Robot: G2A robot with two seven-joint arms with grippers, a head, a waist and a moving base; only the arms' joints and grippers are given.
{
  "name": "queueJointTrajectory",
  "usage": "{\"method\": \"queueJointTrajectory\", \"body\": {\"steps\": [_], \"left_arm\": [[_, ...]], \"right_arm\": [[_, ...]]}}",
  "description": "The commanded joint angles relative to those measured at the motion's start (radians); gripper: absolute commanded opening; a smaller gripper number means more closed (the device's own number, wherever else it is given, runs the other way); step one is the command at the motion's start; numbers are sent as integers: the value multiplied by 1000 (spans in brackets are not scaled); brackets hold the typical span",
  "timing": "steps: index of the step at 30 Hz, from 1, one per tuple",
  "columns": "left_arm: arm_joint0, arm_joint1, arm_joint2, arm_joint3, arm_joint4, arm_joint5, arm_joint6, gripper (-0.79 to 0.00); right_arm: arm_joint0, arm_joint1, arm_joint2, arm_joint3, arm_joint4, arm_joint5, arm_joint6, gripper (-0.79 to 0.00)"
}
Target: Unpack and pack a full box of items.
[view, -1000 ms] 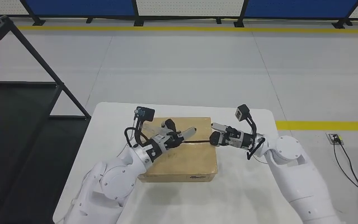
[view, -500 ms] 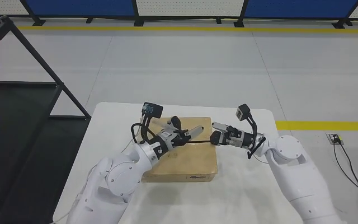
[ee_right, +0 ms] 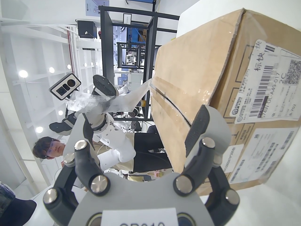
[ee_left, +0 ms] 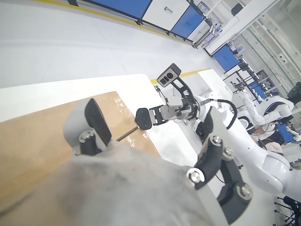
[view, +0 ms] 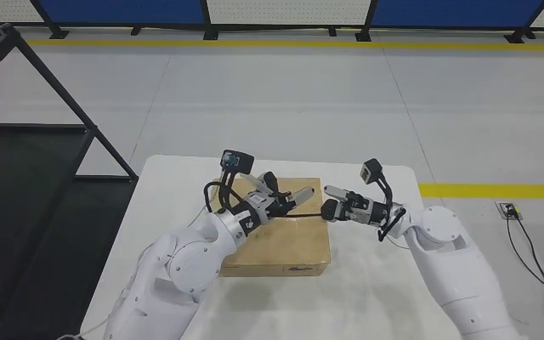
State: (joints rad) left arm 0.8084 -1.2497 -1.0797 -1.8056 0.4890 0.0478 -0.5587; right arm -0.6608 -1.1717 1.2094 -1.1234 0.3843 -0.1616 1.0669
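Note:
A closed cardboard box (view: pixel 280 242) lies on the white table, its top seam (ee_right: pixel 169 104) running lengthwise and shipping labels (ee_right: pixel 265 90) on its end. My left gripper (view: pixel 285 194) hovers over the far half of the box top, fingers (ee_left: pixel 94 121) spread open. A crumpled strip of clear tape (ee_right: pixel 131 97) clings to it and stretches down to the seam. My right gripper (view: pixel 327 206) sits at the box's right end by the seam, open, one finger (ee_right: pixel 200 128) close to the box's upper edge.
The table (view: pixel 365 289) has free surface to the right of the box and in front of it. A black metal frame (view: pixel 51 93) stands off the table's left side. The floor beyond is bare, with a yellow line (view: pixel 476 190).
My left gripper has shifted along the box top toward the right gripper and risen, drawing the tape strip up with it. The right gripper has barely moved.

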Motion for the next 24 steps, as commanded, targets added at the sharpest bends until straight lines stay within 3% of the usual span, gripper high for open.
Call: {"method": "queueJointTrajectory", "body": {"steps": [1, 12, 24], "left_arm": [[-10, -3, 9, 6, 4, 8, -3, 0], [-70, -21, 60, 61, 18, 53, -33, 0], [-91, -34, 91, 87, 40, 62, -44, 0]], "right_arm": [[-3, 1, 0, -3, 1, -1, -3, 0], [-40, 12, 29, -30, 8, -18, -8, 0], [-90, 27, 74, -67, 24, -36, -20, 0]]}}
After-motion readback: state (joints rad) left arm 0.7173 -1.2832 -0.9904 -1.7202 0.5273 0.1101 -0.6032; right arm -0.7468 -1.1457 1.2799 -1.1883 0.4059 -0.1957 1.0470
